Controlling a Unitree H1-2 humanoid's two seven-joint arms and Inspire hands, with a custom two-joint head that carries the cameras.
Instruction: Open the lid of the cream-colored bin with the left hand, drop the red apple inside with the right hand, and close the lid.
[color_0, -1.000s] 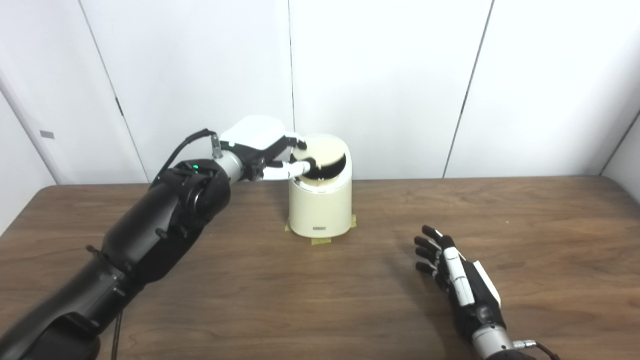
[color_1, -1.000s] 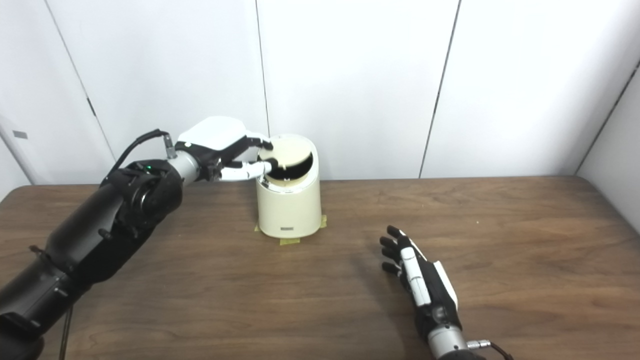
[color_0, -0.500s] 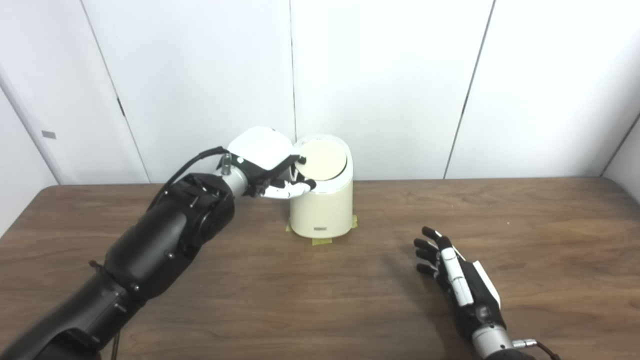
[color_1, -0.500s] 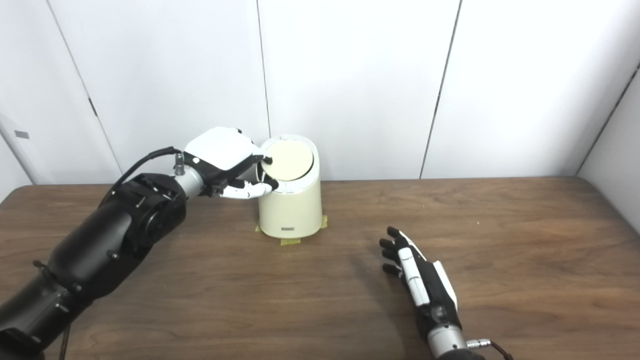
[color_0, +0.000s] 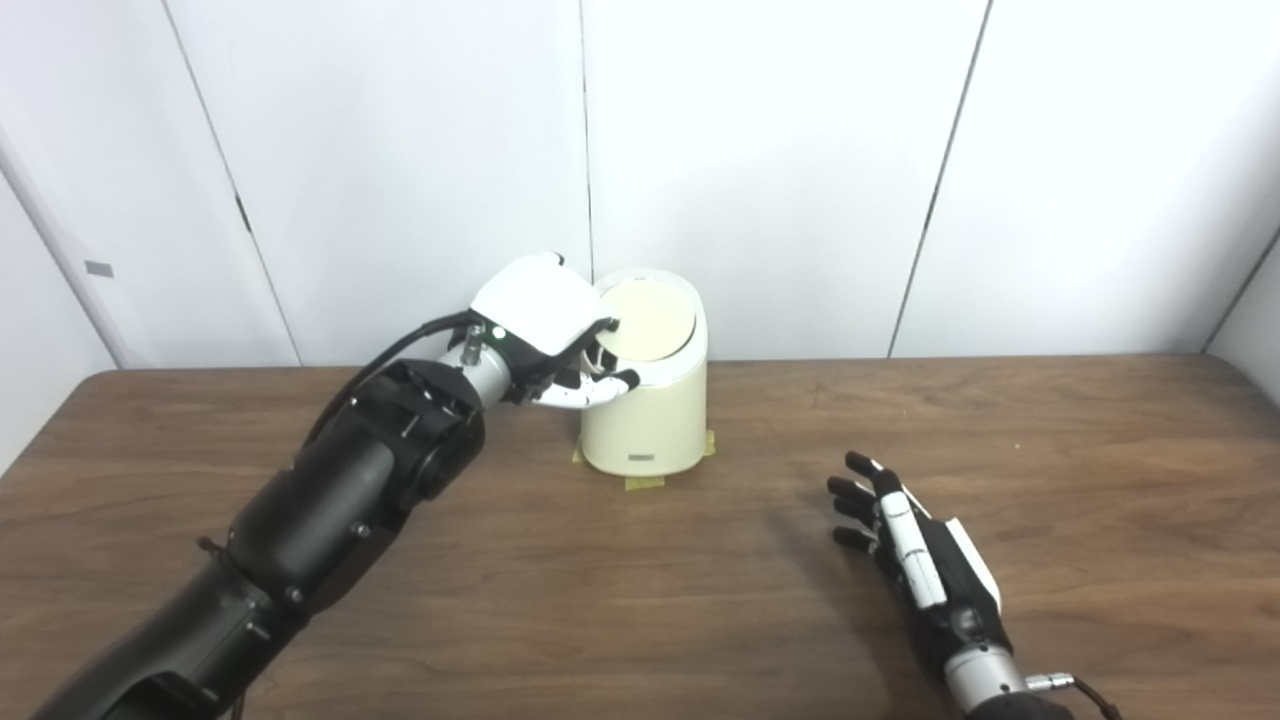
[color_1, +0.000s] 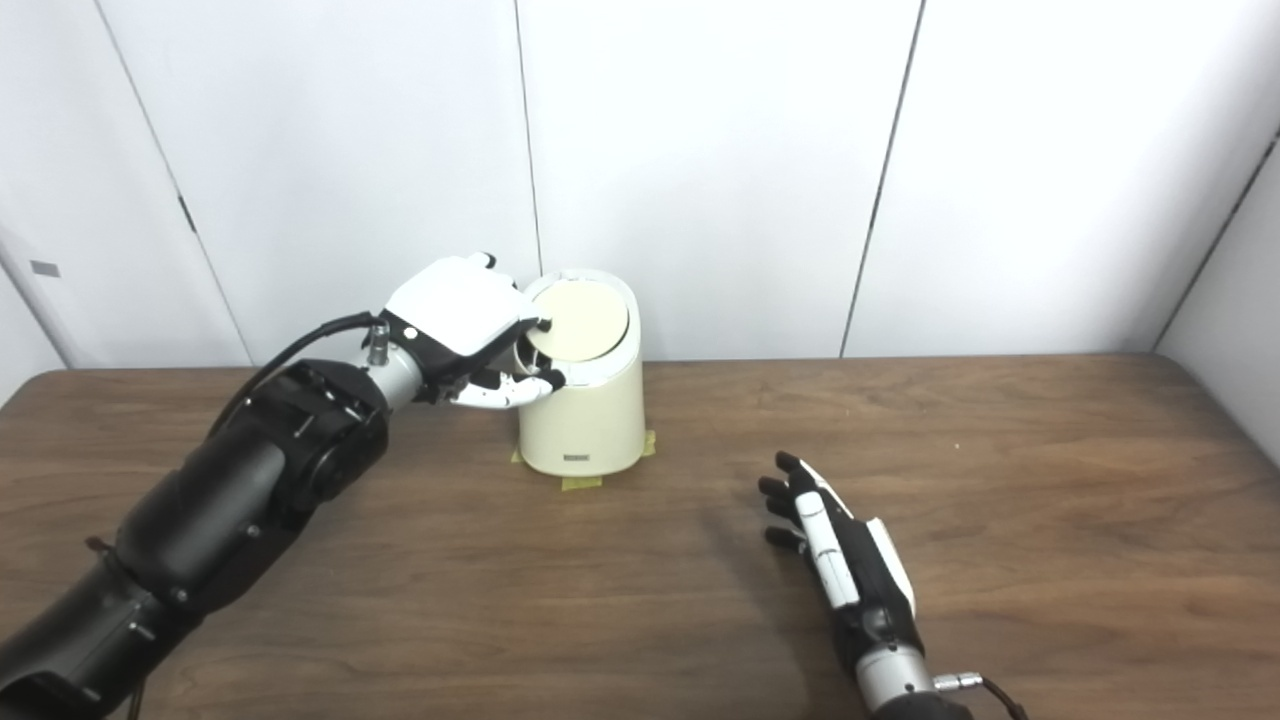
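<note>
Left eye view: the bin (color_0: 645, 420) is seen at the counter's (color_0: 640, 600) far middle, lid (color_0: 647, 320) sloping toward the camera. The left robot hand (color_0: 545, 330), curled and holding nothing, touches its left rim. The right robot hand (color_0: 915, 560) lies spread, near right. No apple is seen.

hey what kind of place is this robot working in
Probably a lab or test room: a bare wooden table, plain white wall panels, and a cream bin taped in place with yellow tape.
</note>
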